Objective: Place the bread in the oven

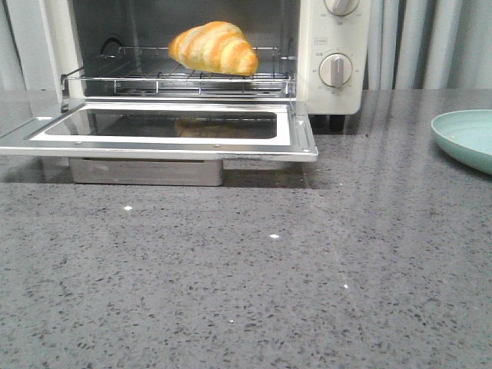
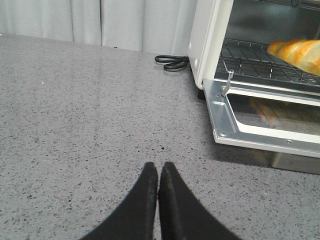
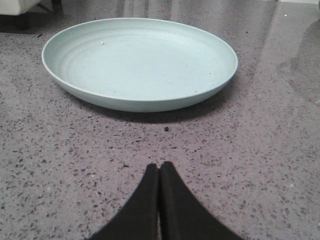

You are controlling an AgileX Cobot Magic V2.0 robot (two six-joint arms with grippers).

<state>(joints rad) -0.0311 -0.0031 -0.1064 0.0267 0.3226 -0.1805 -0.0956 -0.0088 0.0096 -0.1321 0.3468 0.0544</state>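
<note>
The golden-orange striped bread [image 1: 214, 48] lies on the chrome wire rack [image 1: 154, 77] inside the cream-white oven [image 1: 330, 46], whose glass door [image 1: 161, 127] hangs open and flat. In the left wrist view the bread [image 2: 297, 52] shows at the rack's far side. My left gripper [image 2: 158, 167] is shut and empty over the grey counter, well short of the oven door's corner. My right gripper [image 3: 159, 166] is shut and empty too, in front of the pale green plate [image 3: 140, 62]. Neither gripper shows in the front view.
A pale green plate [image 1: 469, 138] sits at the counter's right edge, bare. A black power cord [image 2: 172, 62] lies coiled beside the oven. A metal crumb tray [image 1: 146, 171] sits under the open door. Curtains hang behind.
</note>
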